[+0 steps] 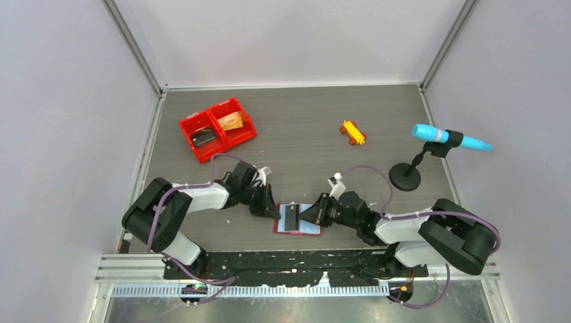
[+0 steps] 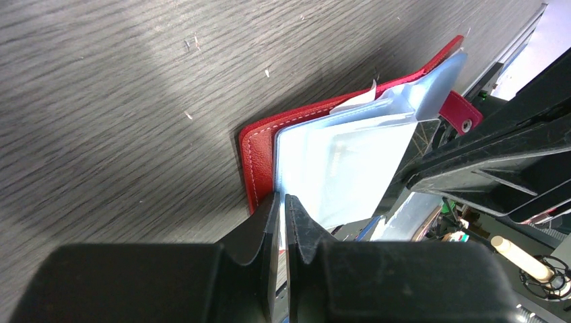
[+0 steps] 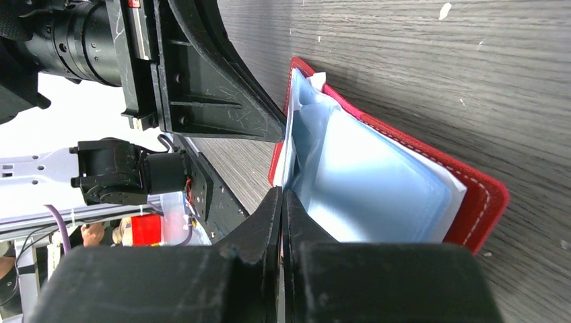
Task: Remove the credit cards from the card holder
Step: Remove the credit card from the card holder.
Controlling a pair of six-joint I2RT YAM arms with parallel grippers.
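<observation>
Left end effector [image 1: 269, 207], low in the middle of the overhead frame, has its black fingers nearly together, pinching the left edge of a pale blue plastic sleeve [image 2: 337, 168] that belongs to the small dark red leather-like card holder [image 1: 297, 221]. In the left wrist view the two fingertips [image 2: 269, 215] meet on the sleeve's near edge, with the red cover and its white stitching lying flat on the grey wood-grain table [image 2: 121, 101]. The card holder lies open at the lower centre of the overhead frame, close to the arms' bases, a dark rectangular flap [image 1: 291, 216] standing up from its middle; whether that is a card cannot be told. No credit card shows clearly outside it. Right end effector [image 1: 316, 214] comes in from the right with its fingers clenched on the opposite edge of the blue sleeves, seen at the bottom centre of the right wrist view [image 3: 281, 202]. Farther up the overhead frame sit a bright red two-compartment plastic bin [image 1: 217, 128] at upper left, a chunky orange-yellow toy vehicle [image 1: 352, 132] right of centre, and a blue microphone on a black round stand [image 1: 441, 138] at the right.
</observation>
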